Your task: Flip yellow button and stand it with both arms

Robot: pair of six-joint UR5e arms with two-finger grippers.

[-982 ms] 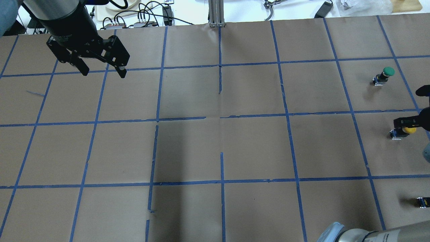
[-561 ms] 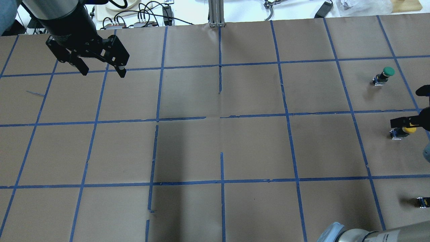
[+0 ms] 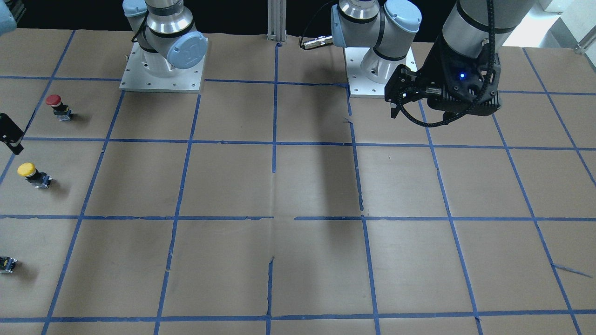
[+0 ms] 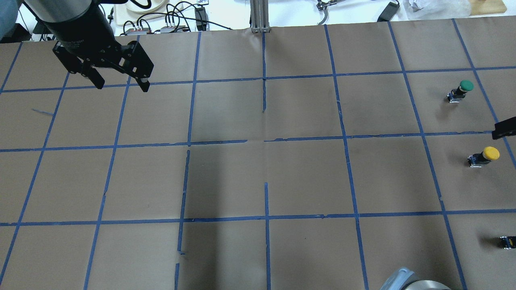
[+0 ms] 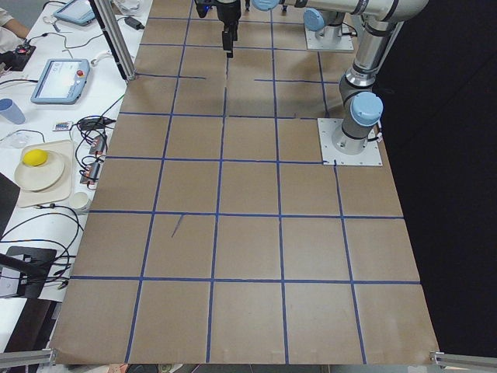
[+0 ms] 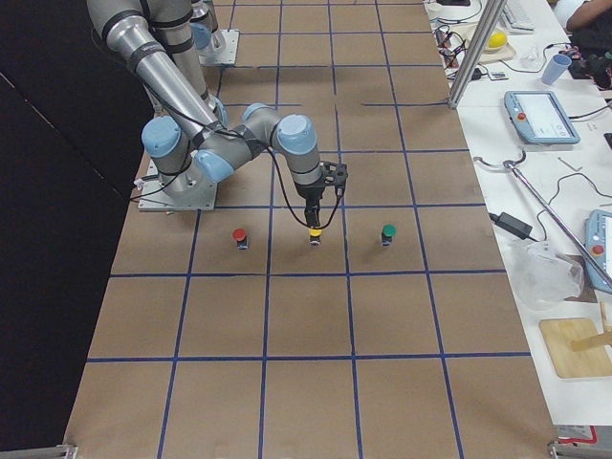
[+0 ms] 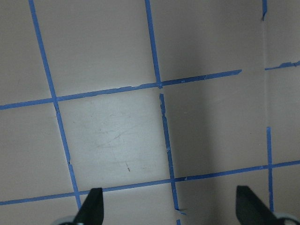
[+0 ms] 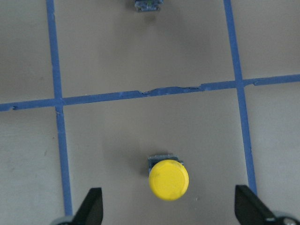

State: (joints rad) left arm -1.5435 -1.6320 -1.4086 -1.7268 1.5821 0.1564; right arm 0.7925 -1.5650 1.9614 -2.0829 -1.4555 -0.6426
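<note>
The yellow button (image 4: 483, 156) stands upright on the brown paper at the table's right side, yellow cap on top. It also shows in the front view (image 3: 32, 173), the right side view (image 6: 314, 235) and the right wrist view (image 8: 168, 178). My right gripper (image 8: 169, 211) hangs above it, open and empty, with one finger on each side of the cap and not touching it. Only one fingertip (image 4: 504, 129) shows overhead. My left gripper (image 4: 121, 85) is open and empty over bare paper at the far left, also shown in the left wrist view (image 7: 169, 211).
A green button (image 4: 461, 90) stands beyond the yellow one and a red button (image 3: 58, 106) stands nearer the robot. Only the red button's dark base shows at the overhead view's right edge. Blue tape lines grid the paper. Cables and devices (image 4: 169, 20) lie past the far edge.
My right gripper was at the yellow button's cap. It has risen almost straight up, and the button stands alone. My left gripper has stayed where it was.
</note>
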